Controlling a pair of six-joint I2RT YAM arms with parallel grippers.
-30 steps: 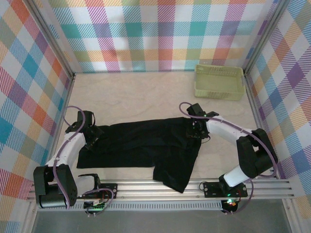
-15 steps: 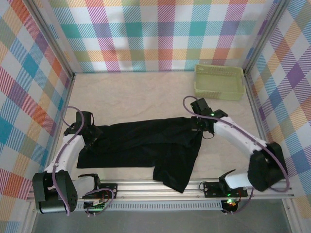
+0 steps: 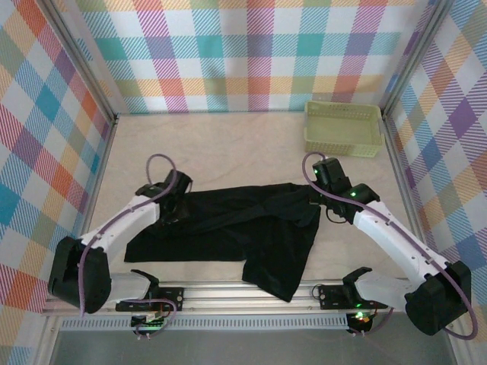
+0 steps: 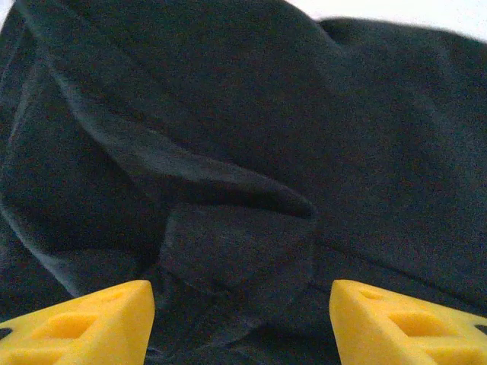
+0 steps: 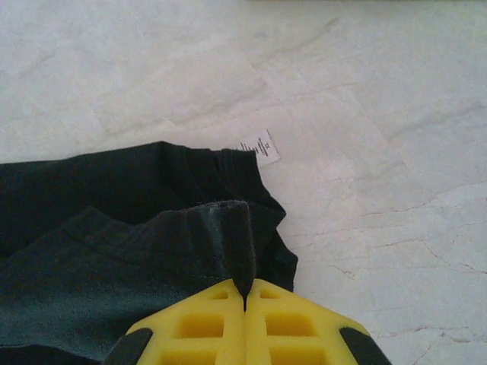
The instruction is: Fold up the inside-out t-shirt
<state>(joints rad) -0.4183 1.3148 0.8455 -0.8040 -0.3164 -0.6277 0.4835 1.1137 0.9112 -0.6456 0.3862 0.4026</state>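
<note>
Black cloth: one t-shirt, right gripper pinching its folded edge, left gripper spread above it; one basket

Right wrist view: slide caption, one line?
Right jaws shut on a raised fold of the black t-shirt near its white label.

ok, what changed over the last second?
Right claw closed on a fold at the edge of the t-shirt, near the white label. Left claw, open, slid rightward over the fabric. Basket stayed put.
</note>
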